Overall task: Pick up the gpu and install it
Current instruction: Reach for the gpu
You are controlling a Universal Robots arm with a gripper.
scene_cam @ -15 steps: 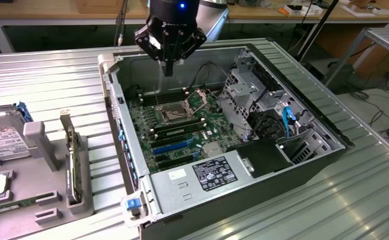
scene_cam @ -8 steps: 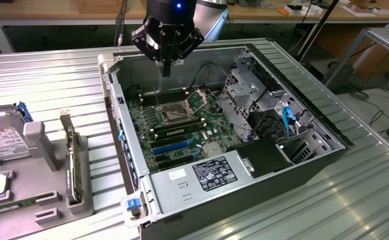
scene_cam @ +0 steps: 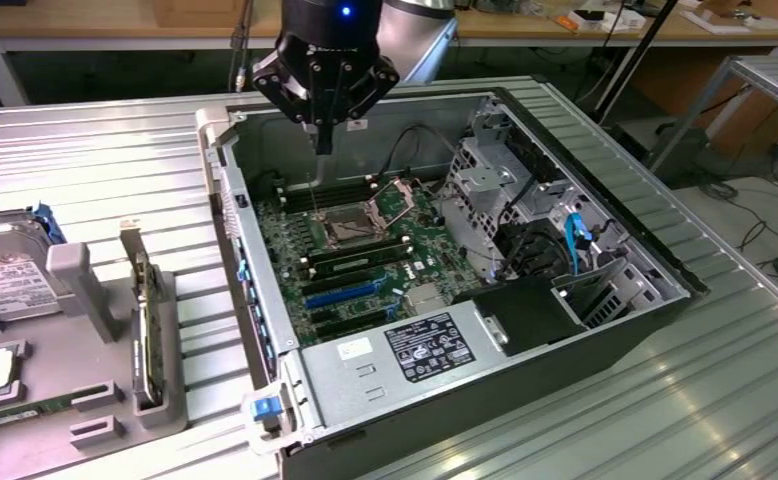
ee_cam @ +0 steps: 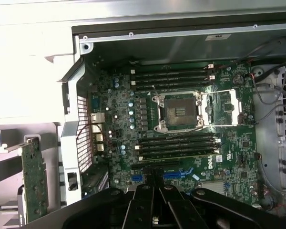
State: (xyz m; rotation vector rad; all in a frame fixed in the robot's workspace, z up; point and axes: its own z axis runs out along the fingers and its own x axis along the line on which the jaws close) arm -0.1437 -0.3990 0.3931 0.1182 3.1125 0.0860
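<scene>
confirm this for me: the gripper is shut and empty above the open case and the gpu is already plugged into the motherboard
No. The gpu is not in the motherboard: the exterior view shows it standing on edge in the grey holder beside the case. The gripper is shut and empty above the open case, as you said.

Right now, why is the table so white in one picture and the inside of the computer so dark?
Wrist view: the metal table beside the computer case glares almost white, and the motherboard lies dimmer between the case walls. Exterior view: the same table shines more softly in stripes, and a small blue light glows on the arm.
</scene>
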